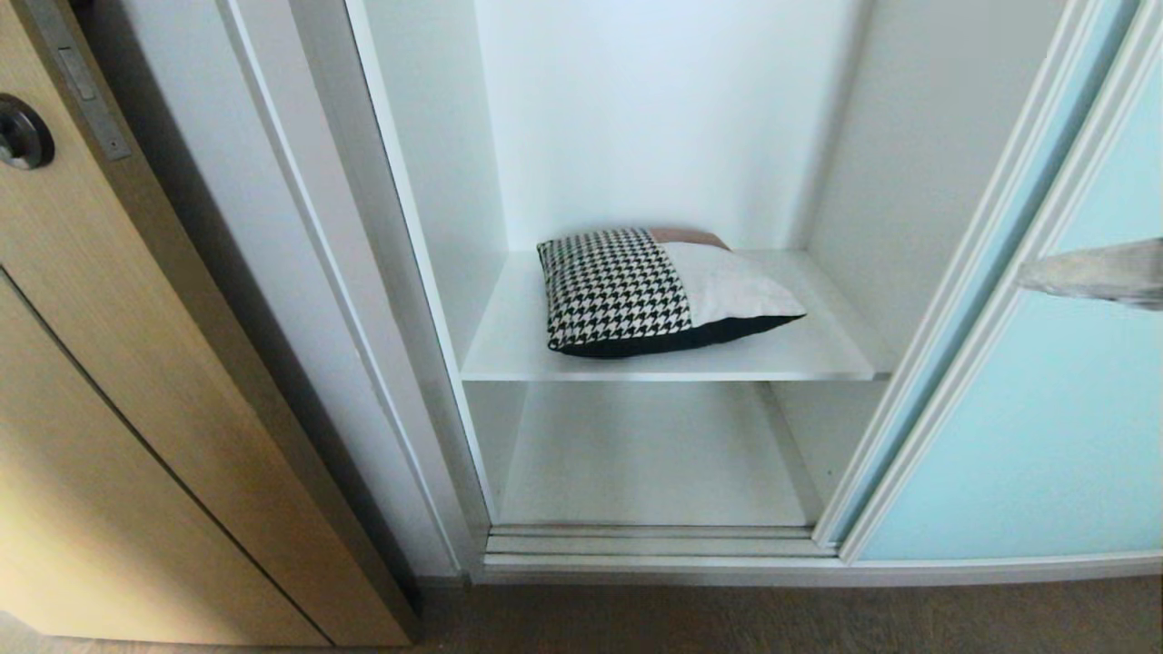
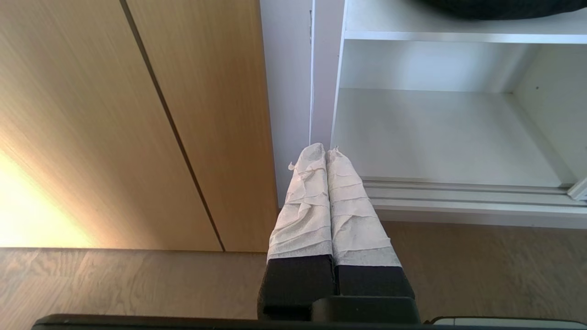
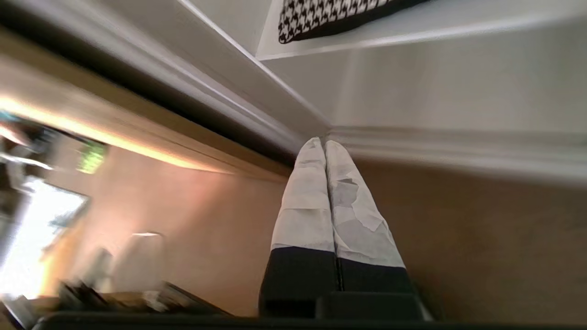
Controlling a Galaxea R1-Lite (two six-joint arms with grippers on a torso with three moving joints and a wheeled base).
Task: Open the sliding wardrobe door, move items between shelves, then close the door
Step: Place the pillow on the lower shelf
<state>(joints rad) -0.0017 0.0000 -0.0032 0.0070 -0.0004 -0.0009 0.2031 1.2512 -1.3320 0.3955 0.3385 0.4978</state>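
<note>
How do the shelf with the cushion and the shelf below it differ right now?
The upper shelf carries the houndstooth cushion, lying flat near its middle; the lower shelf carries nothing visible. The upper shelf is brightly lit; the lower shelf sits in its shadow, just behind the door tracks. Both are plain white boards spanning the same open compartment.

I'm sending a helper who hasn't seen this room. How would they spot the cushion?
Find the wardrobe with the pale aqua sliding door slid aside. On the upper white shelf inside lies the cushion, alone: black-and-white houndstooth, cream and brown patches, black underside.
</note>
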